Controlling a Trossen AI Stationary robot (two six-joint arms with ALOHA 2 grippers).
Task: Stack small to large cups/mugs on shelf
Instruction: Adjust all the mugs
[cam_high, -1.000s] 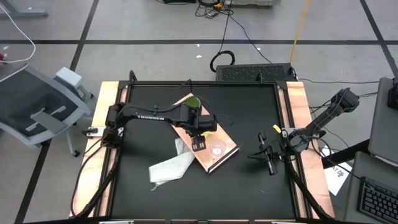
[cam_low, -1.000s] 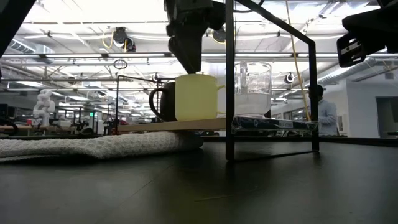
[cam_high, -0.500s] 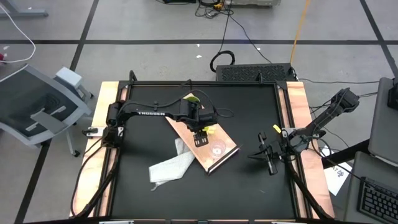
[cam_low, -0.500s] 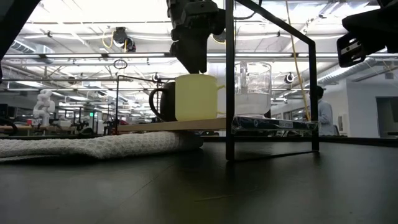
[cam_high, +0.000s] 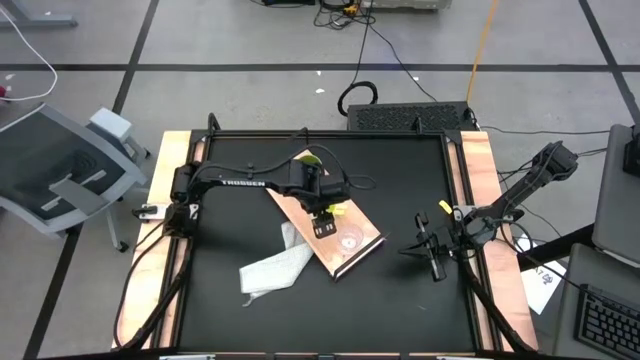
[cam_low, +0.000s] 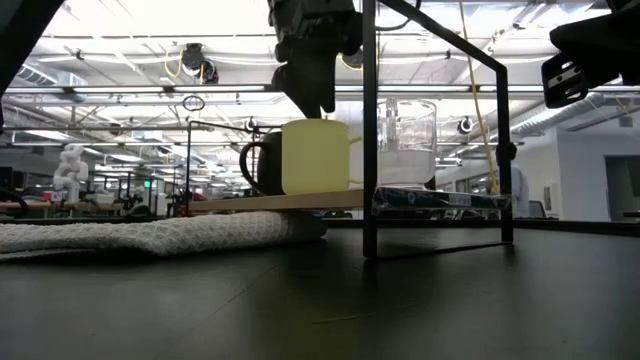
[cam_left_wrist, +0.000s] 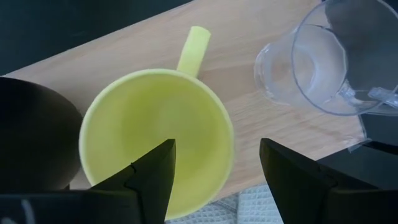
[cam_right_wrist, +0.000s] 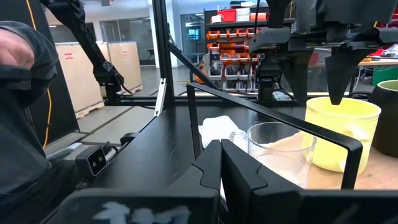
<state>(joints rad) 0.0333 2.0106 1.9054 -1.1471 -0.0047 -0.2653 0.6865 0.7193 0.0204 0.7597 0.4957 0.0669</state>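
- My left claw (cam_left_wrist: 214, 165) hangs spread over the yellow mug's (cam_left_wrist: 155, 137) rim, one finger inside.
- My right claw (cam_high: 437, 262) waits pressed together at the table's (cam_high: 400, 300) right edge.

The flat rectangular light-wood shelf (cam_left_wrist: 261, 134) has a smooth, matt grain. On it, the bright yellow handled mug (cam_left_wrist: 155, 140) looks smooth with a soft sheen; beside it, the clear plastic cup (cam_left_wrist: 323, 68) is glossy. Under the shelf's edge lies a white cloth (cam_low: 150, 235), rough, waffle-textured. The black desk (cam_low: 320, 300) is matt.
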